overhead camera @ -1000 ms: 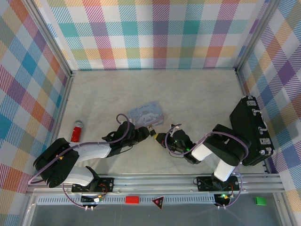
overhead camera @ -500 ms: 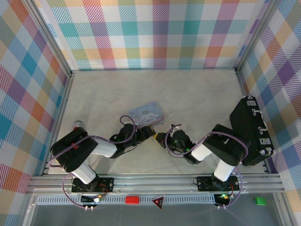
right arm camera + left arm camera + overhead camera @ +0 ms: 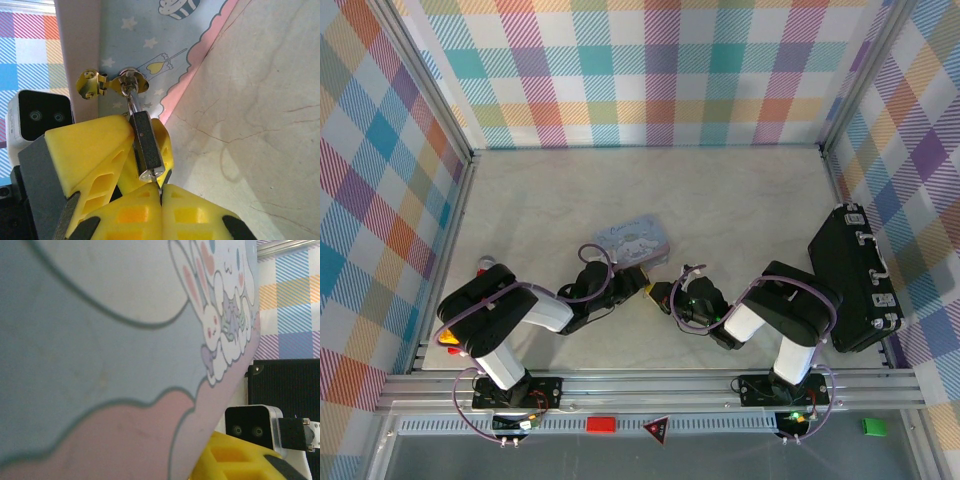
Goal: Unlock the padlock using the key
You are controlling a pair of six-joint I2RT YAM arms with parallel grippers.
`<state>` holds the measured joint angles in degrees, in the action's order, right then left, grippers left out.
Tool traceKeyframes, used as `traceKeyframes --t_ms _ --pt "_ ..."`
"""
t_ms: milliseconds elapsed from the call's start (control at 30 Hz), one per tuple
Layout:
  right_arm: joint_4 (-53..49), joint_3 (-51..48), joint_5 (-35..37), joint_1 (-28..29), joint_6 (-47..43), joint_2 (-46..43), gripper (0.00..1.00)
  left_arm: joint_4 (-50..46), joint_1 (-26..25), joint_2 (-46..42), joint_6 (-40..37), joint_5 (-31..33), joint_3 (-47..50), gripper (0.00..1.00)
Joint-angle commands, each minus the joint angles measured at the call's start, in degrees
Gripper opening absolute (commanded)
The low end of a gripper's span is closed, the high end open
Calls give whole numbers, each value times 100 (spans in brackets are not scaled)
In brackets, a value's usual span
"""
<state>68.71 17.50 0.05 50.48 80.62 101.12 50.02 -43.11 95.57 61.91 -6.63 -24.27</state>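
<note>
Clearly, you are at the key-in-the-lock step. The padlock [image 3: 148, 150] hangs by its shackle from the brass hasp [image 3: 131, 86] on the side of the tin [image 3: 632, 240]. The tin lies near the middle of the table [image 3: 740, 200], somewhat toward its near edge, and the lock sits just off the tin's near side.

Your left gripper [image 3: 623, 285] has its yellow fingers [image 3: 95, 150] on either side of the dark lock body. It is still closing there, to steady the lock. Your right gripper [image 3: 161, 196] is pressed closed. A thin sliver of metal, which I take to be the key [image 3: 159, 187], shows in the seam between its fingertips and points at the lock's bottom face. The tip is at or just inside the keyway; I cannot tell how deep it sits.

From this I judge the lock is not yet released, since the shackle runs straight from the hasp into the body.

The next move calls for pushing the key along the lock's long axis until it seats. Then roll your right wrist about that same axis while the left hand resists the twist. The key looks pinched by very little metal, so any sideways load could tilt it or make it slip; keep it in line. The black case [image 3: 855, 280] at the right edge is well apart and should not interfere.
</note>
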Motion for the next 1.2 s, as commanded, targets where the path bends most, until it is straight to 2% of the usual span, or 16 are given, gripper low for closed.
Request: traceKeyframes --t_ms 0,433,600,700,767,867,1033,1100,1167 --pt "281 -136 -45 50 129 89 0 209 -34 137 39 -169 -153 29" --pt "185 -166 30 46 165 37 0 -106 -41 -27 94 -142 -234 9" --pt "-4 -176 64 42 91 -78 14 -543 -47 -148 111 -27 -340 5" --pt "-407 -232 148 41 -65 -357 31 -847 -41 -228 156 102 -385 4" --pt "-872 -316 237 15 -354 -674 43 -1175 -40 -298 180 204 -450 2" --pt "-2273 -349 357 -102 -1030 -1523 55 -1789 -40 -419 181 338 -615 0" --pt "-5526 298 996 -85 -2989 -3341 69 -2601 -50 -602 206 555 -810 0" --pt "-6027 425 1255 -87 -3731 -3863 78 -2997 -43 -668 257 637 -915 0" --pt "-6102 430 1377 -86 -4359 -4187 80 -3223 -46 -721 295 676 -980 0"
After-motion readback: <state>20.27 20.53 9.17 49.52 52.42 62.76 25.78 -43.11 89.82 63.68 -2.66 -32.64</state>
